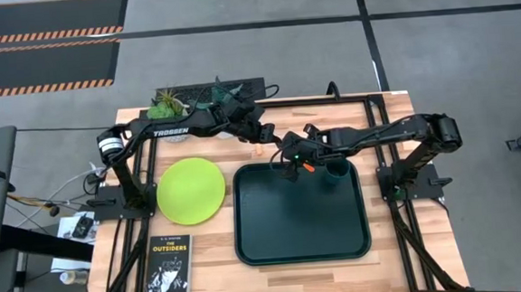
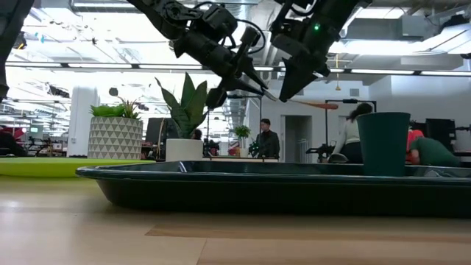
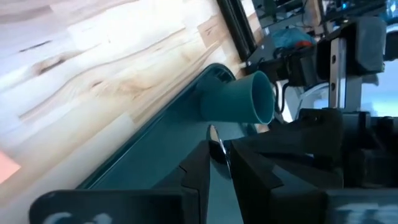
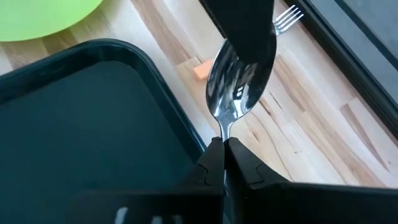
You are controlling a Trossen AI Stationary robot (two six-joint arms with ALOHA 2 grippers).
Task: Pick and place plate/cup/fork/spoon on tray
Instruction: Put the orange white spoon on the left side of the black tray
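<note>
The spoon, with a silver bowl and a red-orange handle, hangs in the air over the far edge of the dark green tray. My right gripper is shut on it, my left gripper not yet. The teal cup stands upright on the tray's far right part. The lime-green plate lies flat on the table left of the tray. The fork's tines show on the table beyond the tray; the rest is hidden by my left gripper. My left gripper has the far tip of the spoon's bowl between its two fingers, coming from the table's left. One finger lies over the bowl's tip. The spoon is clear of the table and tray. My right gripper pinches the spoon's neck just behind the bowl, between its two fingertips, coming from the table's right. The fingers lie along the spoon. The red-orange handle sticks out behind the fingers. The spoon hangs roughly level, lifted clear.
A black book lies at the near left. Plant pots and a dark box stand along the far edge. A small orange piece lies beside the tray's far rim. People show in the room behind the table.
</note>
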